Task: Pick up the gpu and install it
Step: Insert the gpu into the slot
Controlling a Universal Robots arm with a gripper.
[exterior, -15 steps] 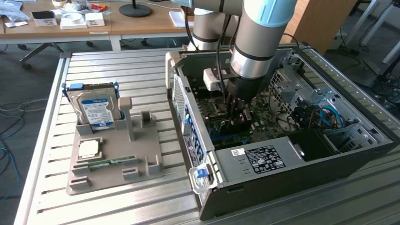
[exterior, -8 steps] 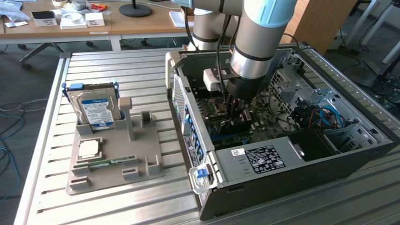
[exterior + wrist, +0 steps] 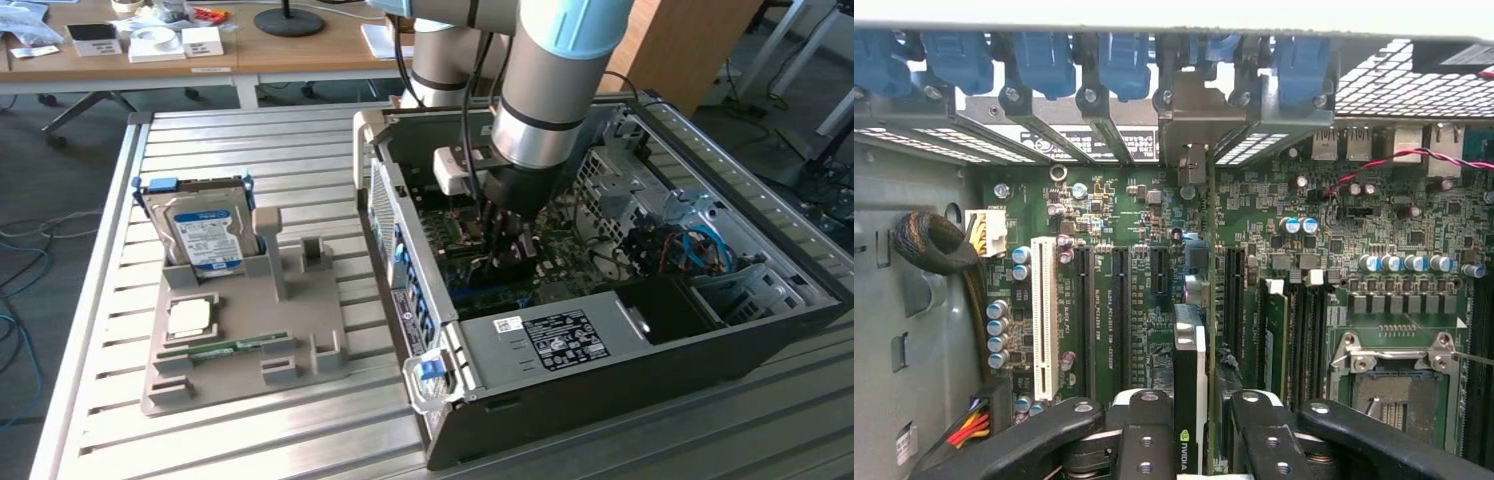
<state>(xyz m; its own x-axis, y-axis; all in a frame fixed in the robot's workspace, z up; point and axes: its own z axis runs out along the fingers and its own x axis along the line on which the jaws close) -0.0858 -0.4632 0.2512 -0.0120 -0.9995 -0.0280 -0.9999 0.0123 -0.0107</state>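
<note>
One end effector (image 3: pixel 1199 440) clamped on one gpu (image 3: pixel 1192 370), card held edge-on and upright inside the open pc case (image 3: pixel 641 370), over the motherboard (image 3: pixel 1134 210) slots; on the table (image 3: pixel 227 135), one grey tray (image 3: pixel 240 370) carrying one hard drive (image 3: pixel 200 235) and one memory stick (image 3: pixel 238 347).

The gpu (image 3: pixel 1191 400) is standing on edge, seen edge-on in the wrist view: a thin card with a dark black cooler face carrying a small green logo, a green circuit board edge behind it, and a silver metal end bracket at the far end. It is sitting upright inside the open computer case, over the motherboard's expansion slots, with its bracket end reaching toward the rear slot openings. In the exterior view the gpu (image 3: pixel 514 262) is hanging vertically, low above the board.
</note>
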